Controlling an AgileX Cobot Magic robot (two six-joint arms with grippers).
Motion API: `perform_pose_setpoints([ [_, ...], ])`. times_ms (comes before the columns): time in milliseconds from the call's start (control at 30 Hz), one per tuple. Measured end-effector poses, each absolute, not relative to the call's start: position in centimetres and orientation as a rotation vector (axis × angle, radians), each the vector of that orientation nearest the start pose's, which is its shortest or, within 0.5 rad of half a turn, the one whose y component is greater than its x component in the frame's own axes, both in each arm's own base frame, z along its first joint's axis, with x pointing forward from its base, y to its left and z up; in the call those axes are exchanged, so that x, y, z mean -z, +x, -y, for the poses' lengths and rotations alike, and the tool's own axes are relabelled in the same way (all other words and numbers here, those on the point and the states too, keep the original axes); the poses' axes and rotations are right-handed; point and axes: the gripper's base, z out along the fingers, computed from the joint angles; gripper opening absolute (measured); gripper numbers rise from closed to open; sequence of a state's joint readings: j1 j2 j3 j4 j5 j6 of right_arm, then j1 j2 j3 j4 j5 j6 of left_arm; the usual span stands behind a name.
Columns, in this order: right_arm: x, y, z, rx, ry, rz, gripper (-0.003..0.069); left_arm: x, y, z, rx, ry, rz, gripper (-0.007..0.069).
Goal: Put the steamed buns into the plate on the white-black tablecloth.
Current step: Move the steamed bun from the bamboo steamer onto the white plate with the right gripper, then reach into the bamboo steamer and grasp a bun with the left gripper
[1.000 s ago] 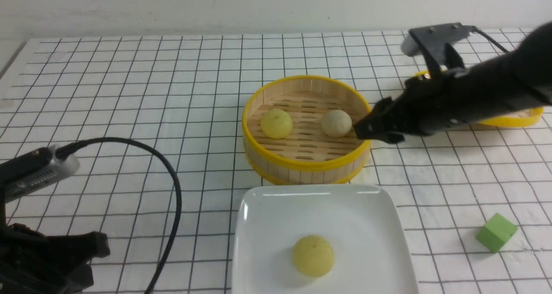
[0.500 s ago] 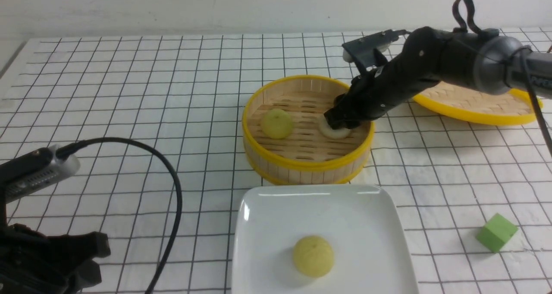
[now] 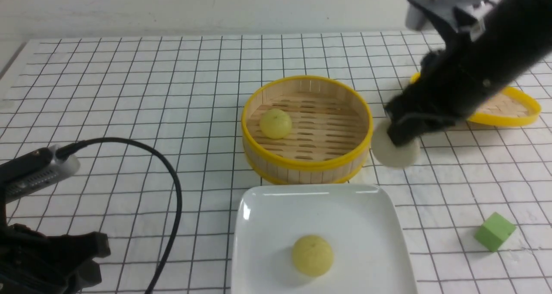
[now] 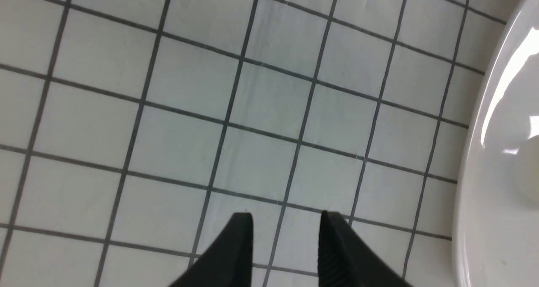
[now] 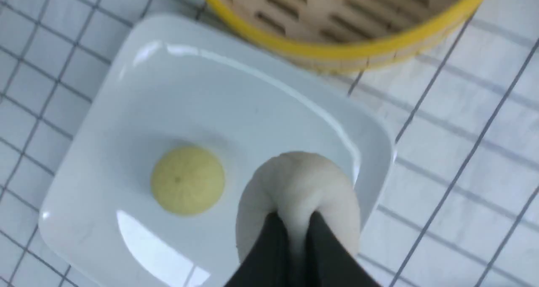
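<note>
My right gripper [image 3: 399,136] is shut on the beige-grey steamed bun [image 3: 394,149] and holds it in the air just right of the bamboo steamer basket [image 3: 307,162]. In the right wrist view the squeezed bun [image 5: 299,190] hangs over the white square plate [image 5: 126,110]. One yellow-green bun [image 3: 312,255] lies on the plate [image 3: 267,212]; it also shows in the right wrist view [image 5: 187,180]. Another yellow-green bun [image 3: 275,123] sits in the basket. My left gripper [image 4: 286,224] is open and empty over the white-black tablecloth [image 4: 252,110], left of the plate's rim [image 4: 476,194].
The yellow-rimmed woven lid [image 3: 513,108] lies at the right behind my right arm. A green cube [image 3: 494,231] sits on the cloth right of the plate. A black cable [image 3: 172,186] loops over the cloth by my left arm.
My right gripper went into the basket, closed on the beige-grey bun, then lifted it out to the right of the basket. The left arm has not moved.
</note>
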State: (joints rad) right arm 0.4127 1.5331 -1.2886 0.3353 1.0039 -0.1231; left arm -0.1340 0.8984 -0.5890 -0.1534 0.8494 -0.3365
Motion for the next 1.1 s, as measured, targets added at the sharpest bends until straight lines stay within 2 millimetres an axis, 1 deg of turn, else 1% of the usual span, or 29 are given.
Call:
perform_pose_setpoints([
  [33,-29.2,27.1,-15.2,-0.532,-0.543,-2.694,0.0036,-25.5,14.5,3.0,0.342,-0.365,-2.642,0.0250],
  [67,-29.3,27.1,-15.4,-0.537,-0.538,-2.681,0.0037,-25.5,14.5,3.0,0.342,-0.365,-2.642,0.0250],
  [133,-24.9,25.8,-16.3,-0.554,-0.497,-2.701,0.0068,-25.5,14.5,3.0,0.342,-0.365,-2.641,0.0250],
  [167,-23.4,25.4,-16.6,-0.549,-0.485,-2.704,0.0093,-25.5,14.5,3.0,0.342,-0.365,-2.640,0.0250],
  [200,-23.2,25.4,-16.5,-0.546,-0.480,-2.701,0.0099,-25.5,14.5,3.0,0.342,-0.365,-2.640,0.0250],
  [233,-21.4,25.1,-16.9,-0.530,-0.471,-2.703,0.0159,-25.5,14.5,3.0,0.343,-0.365,-2.638,0.0250],
  [300,-19.8,25.2,-17.1,-0.512,-0.455,-2.711,0.0276,-25.5,14.5,3.0,0.343,-0.366,-2.636,0.0250],
  [333,-19.4,25.4,-17.2,-0.507,-0.448,-2.713,0.0329,-25.5,14.5,3.0,0.344,-0.370,-2.636,0.0250],
  [367,-19.3,25.6,-17.3,-0.509,-0.444,-2.714,0.0406,-25.5,14.5,3.0,0.346,-0.378,-2.634,0.0250],
  [400,-19.6,25.7,-17.4,-0.512,-0.448,-2.715,0.0442,-25.5,14.5,3.0,0.349,-0.386,-2.632,0.0250],
  [433,-20.1,26.0,-17.5,-0.514,-0.462,-2.718,0.0496,-25.6,14.6,3.0,0.350,-0.390,-2.629,0.0250],
  [467,-20.8,26.2,-17.4,-0.512,-0.481,-2.720,0.0535,-25.6,14.6,3.0,0.351,-0.392,-2.627,0.0250],
  [500,-21.8,26.4,-17.3,-0.505,-0.505,-2.722,0.0556,-25.6,14.6,3.0,0.351,-0.392,-2.625,0.0250],
  [533,-23.0,26.7,-17.0,-0.493,-0.523,-2.726,0.0556,-25.6,14.6,3.0,0.352,-0.392,-2.625,0.0250],
  [567,-24.2,26.8,-16.5,-0.477,-0.532,-2.724,0.0543,-25.6,14.6,3.0,0.352,-0.392,-2.624,0.0250],
  [600,-26.1,26.8,-15.8,-0.441,-0.542,-2.733,0.0498,-25.6,14.6,3.0,0.351,-0.392,-2.622,0.0250],
  [633,-27.2,26.7,-15.1,-0.398,-0.547,-2.735,0.0440,-25.6,14.6,3.0,0.351,-0.392,-2.620,0.0250],
  [667,-28.7,26.2,-14.1,-0.352,-0.536,-2.743,0.0366,-25.6,14.7,3.0,0.353,-0.391,-2.614,0.0250],
  [733,-30.5,25.0,-12.4,-0.248,-0.524,-2.753,0.0195,-25.7,14.8,3.0,0.356,-0.392,-2.596,0.0248],
  [767,-30.9,24.6,-12.1,-0.239,-0.520,-2.755,0.0177,-25.7,14.8,3.0,0.356,-0.391,-2.594,0.0246],
  [800,-31.9,23.2,-10.9,-0.180,-0.505,-2.762,0.0068,-25.7,15.0,3.0,0.359,-0.391,-2.580,0.0238],
  [833,-32.6,21.9,-10.0,-0.147,-0.488,-2.758,0.0013,-25.7,15.3,3.0,0.361,-0.393,-2.572,0.0224],
  [867,-32.7,21.0,-9.4,-0.129,-0.479,-2.760,-0.0004,-25.6,15.5,3.1,0.362,-0.395,-2.568,0.0206],
  [900,-32.7,20.7,-9.2,-0.121,-0.473,-2.760,-0.0009,-25.6,15.6,3.1,0.362,-0.396,-2.568,0.0203],
  [933,-33.0,19.0,-8.3,-0.115,-0.457,-2.738,-0.0015,-25.4,16.2,3.2,0.360,-0.378,-2.577,0.0162],
  [967,-32.8,18.0,-7.8,-0.113,-0.452,-2.727,-0.0015,-25.5,16.7,3.3,0.356,-0.351,-2.590,0.0130],
  [1000,-32.6,17.6,-7.6,-0.114,-0.450,-2.720,-0.0015,-25.4,16.9,3.3,0.353,-0.344,-2.599,0.0124],
  [1033,-31.7,16.1,-7.0,-0.121,-0.443,-2.704,-0.0015,-26.0,18.1,3.7,0.355,-0.273,-2.620,0.0062],
  [1100,-30.7,14.7,-6.3,-0.130,-0.437,-2.671,-0.0015,-27.0,19.9,4.3,0.389,-0.215,-2.649,0.0015],
])
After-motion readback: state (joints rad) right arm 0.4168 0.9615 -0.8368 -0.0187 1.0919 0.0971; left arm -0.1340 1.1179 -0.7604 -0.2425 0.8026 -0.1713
